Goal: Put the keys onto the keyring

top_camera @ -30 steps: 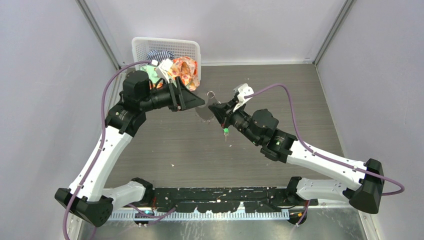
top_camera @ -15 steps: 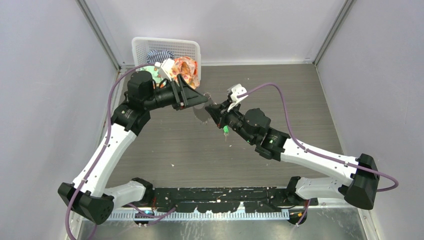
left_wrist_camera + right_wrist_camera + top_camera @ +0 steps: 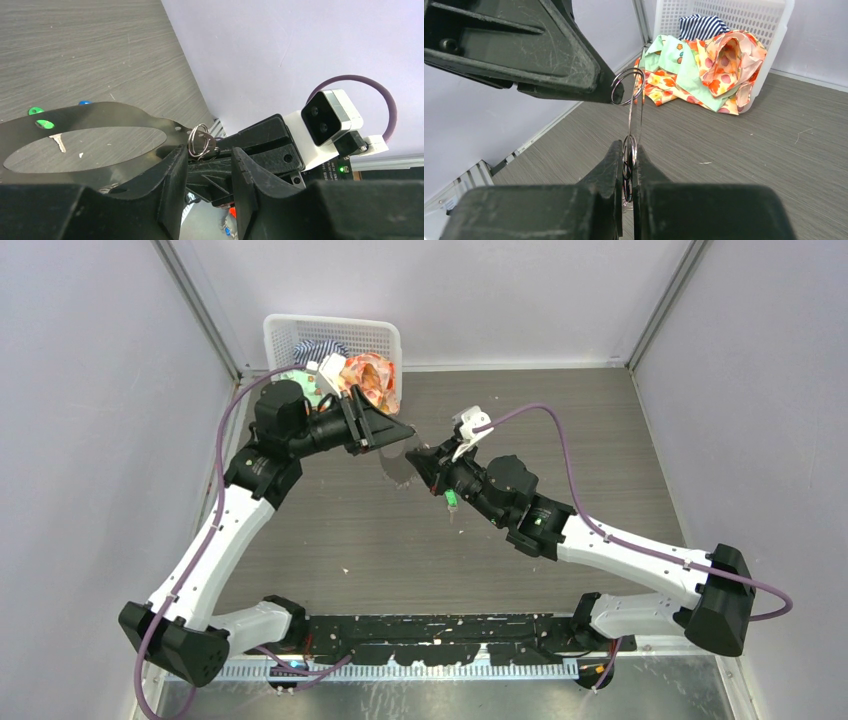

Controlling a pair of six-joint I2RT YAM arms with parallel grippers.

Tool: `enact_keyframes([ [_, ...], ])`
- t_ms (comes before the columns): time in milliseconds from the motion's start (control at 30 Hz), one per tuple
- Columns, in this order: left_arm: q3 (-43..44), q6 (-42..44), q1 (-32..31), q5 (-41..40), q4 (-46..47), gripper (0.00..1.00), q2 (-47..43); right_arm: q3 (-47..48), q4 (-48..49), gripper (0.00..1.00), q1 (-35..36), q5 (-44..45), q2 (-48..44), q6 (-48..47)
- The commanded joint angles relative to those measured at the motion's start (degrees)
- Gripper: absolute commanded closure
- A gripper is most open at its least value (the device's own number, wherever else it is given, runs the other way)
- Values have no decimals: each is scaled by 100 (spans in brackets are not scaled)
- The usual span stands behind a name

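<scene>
The keyring [image 3: 201, 140], a thin silvery metal band with wire rings on it, stands on edge in the right pincer [image 3: 628, 152]. That pincer is clamped tight on the band's lower part, so the top wire ring stands free above the fingertips. The left pincer [image 3: 210, 155] has its jaws partway apart at that loop, one fingertip touching the wire and no clamp evident.

The small green-headed key [image 3: 452, 502] lies on the grey wood-grain desk [image 3: 330, 530] just beside the right pincer. Only a sliver of the blue-headed key [image 3: 84, 103] shows near it.

The band looks light, stiff, springy and slick, so it will likely swivel if pinched at a point. It is better held flat across the band, leaving the top ring free. The keys are tiny and lie flat. They are best taken by the plastic head's edge, keeping any hole clear.
</scene>
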Motion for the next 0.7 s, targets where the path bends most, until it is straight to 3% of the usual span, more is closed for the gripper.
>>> enact_keyframes([
  [0,63,-54,130,9,423,63,-53,245,495,99,32,-20,-22,128],
  [267,-73,40,152,-52,308,71,-112,251,501,99,38,-47,-24,177],
  [667,-107,-65,152,8,377,76,-137,251,514,99,40,-71,21,225],
])
